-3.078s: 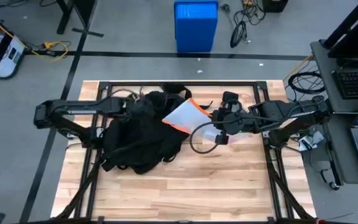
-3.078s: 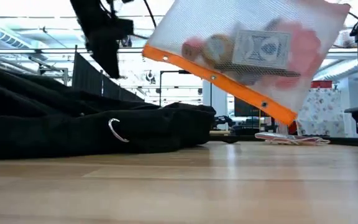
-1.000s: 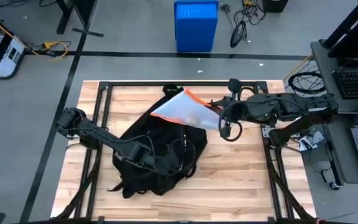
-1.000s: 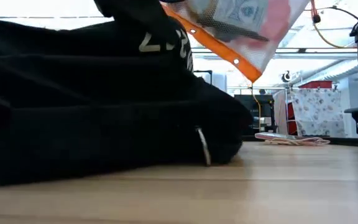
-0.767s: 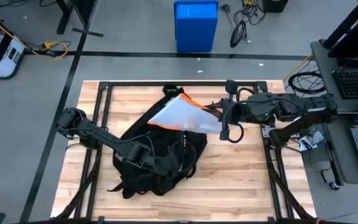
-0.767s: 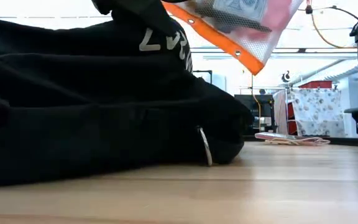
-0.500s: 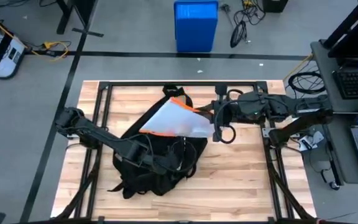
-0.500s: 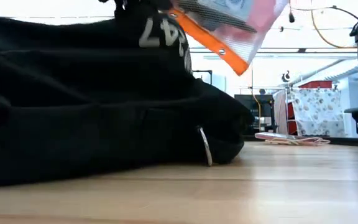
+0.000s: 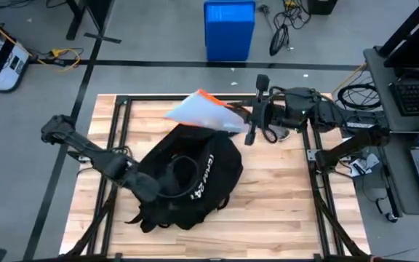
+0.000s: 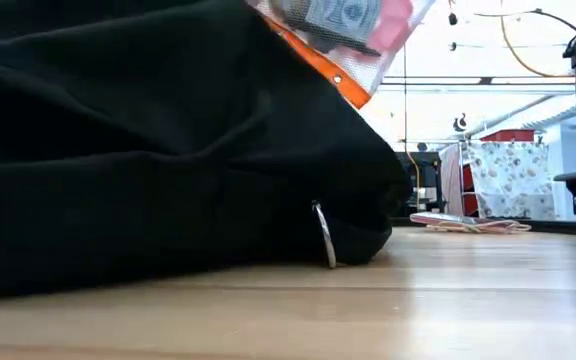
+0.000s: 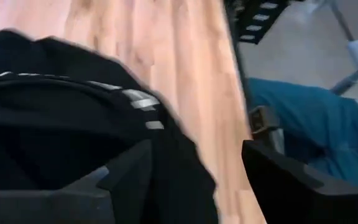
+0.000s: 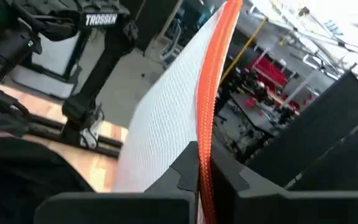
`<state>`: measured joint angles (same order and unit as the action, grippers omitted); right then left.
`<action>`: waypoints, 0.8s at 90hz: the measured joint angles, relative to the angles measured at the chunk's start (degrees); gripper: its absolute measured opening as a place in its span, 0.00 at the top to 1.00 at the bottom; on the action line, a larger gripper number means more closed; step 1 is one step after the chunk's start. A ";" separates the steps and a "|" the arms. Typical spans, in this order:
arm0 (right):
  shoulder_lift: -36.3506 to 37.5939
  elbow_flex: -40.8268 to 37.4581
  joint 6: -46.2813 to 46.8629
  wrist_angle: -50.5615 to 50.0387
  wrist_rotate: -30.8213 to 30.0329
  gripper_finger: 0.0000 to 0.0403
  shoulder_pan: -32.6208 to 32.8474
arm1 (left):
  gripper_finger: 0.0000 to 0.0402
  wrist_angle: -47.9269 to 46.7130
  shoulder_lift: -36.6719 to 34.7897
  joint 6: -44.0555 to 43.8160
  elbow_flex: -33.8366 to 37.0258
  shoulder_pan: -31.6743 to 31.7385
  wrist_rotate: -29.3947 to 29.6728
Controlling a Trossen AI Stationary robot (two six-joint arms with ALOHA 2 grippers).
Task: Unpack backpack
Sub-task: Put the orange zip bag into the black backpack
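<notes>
The black backpack (image 9: 188,182) lies on its side in the middle of the table, white lettering (image 9: 203,175) facing up; in the low view its bulk (image 10: 148,150) fills the left, with a metal ring (image 10: 320,235) at its base. My left gripper (image 9: 146,191) is open at the backpack's left part, and a fabric edge (image 11: 185,180) lies between its fingers. My right gripper (image 9: 250,125) is shut on a white mesh pouch (image 9: 198,110) with an orange zipper edge, held above the backpack's far side; flat items show inside the pouch (image 10: 343,20). My left gripper stands with one finger (image 11: 126,177) against the backpack's black fabric; whether it touches, I cannot tell. My right gripper pinches the pouch's orange zipper edge (image 12: 207,134) between its two fingers, coming level from the table's right. The pouch is lifted clear, stretching away from the fingers toward the left.
Black frame rails (image 9: 209,97) run round the wooden table. A blue bin (image 9: 229,29) stands on the floor beyond the far edge. A pink-and-white bundle (image 10: 468,222) lies on the table at the far right. Bare wood (image 9: 289,211) shows at the near right.
My right gripper has carried the pouch up and toward the table's far edge, and the pouch has come off the backpack's top. My left gripper has drawn back toward the table's left. The backpack has bulged higher and its lettered side has turned upward.
</notes>
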<state>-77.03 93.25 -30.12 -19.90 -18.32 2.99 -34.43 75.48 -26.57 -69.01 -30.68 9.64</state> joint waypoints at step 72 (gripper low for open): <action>-9.11 0.00 -4.46 14.02 24.52 1.00 -10.16 | 0.50 -35.93 -2.64 -38.25 2.08 -3.17 35.78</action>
<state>-86.15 93.25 -34.58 -5.88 6.21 -7.17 -70.37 72.84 -64.81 -66.94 -33.85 45.41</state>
